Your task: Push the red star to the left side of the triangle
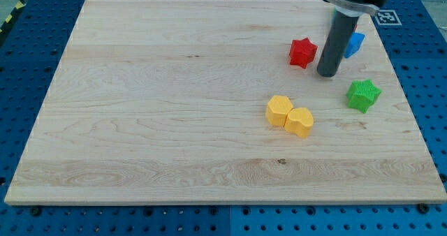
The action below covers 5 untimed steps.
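Observation:
The red star (302, 52) lies on the wooden board (174, 110) at the upper right. My tip (327, 74) stands just to the right of the star and slightly below it, a small gap apart. A blue block (354, 44), partly hidden behind the rod, lies to the right of the star; its shape looks like a triangle but I cannot be sure. The rod stands between the red star and the blue block.
A green star (363, 95) lies below and right of my tip. A yellow hexagon (279, 110) and a yellow heart (299, 122) touch each other near the board's middle right. The board's right edge runs close to the blue and green blocks.

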{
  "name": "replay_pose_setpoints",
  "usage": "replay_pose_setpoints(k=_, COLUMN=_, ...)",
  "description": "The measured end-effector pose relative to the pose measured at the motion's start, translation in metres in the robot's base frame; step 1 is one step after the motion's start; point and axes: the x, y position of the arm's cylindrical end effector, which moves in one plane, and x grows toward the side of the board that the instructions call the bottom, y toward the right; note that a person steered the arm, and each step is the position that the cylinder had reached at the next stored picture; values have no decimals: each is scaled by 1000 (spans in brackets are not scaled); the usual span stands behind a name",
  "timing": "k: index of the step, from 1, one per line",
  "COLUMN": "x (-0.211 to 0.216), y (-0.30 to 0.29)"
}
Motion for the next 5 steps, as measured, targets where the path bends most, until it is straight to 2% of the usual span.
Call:
replay_pose_setpoints(k=2, x=-29, y=3)
replay_pose_setpoints(k=5, x=-41, y=-83)
